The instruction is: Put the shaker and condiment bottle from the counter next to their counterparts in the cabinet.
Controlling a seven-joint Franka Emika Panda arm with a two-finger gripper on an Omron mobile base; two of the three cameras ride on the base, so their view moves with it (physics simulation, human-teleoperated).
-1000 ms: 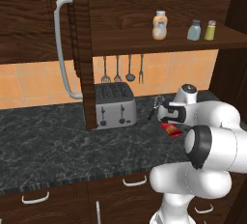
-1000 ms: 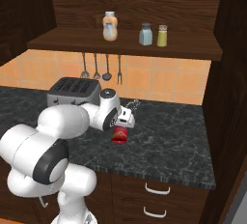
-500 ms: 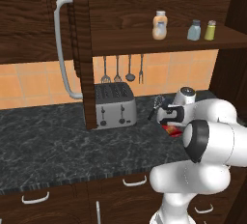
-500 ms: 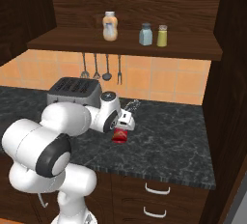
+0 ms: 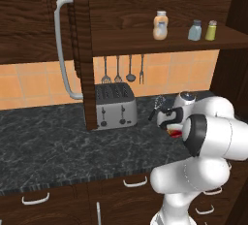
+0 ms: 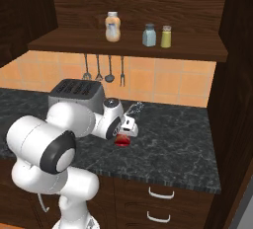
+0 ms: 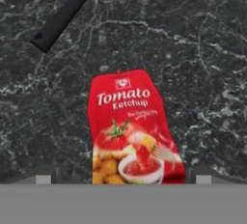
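I'm working in a home kitchen, a rendered one. A black marble-veined surface [image 5: 53, 146] runs over dark wood drawers [image 6: 163, 201] with pale curved handles, and orange tiles [image 6: 148, 80] line the wall behind it. A silver four-slot toaster [image 5: 115, 105] stands at the back, with cooking utensils [image 5: 123, 69] hanging on the tiles above it. Overhead I see a dark wood wall cabinet [image 5: 145, 6], its door [image 5: 80, 49] bearing a long grey bar handle [image 5: 62, 44], and condiments stand on its shelf [image 6: 128, 43].
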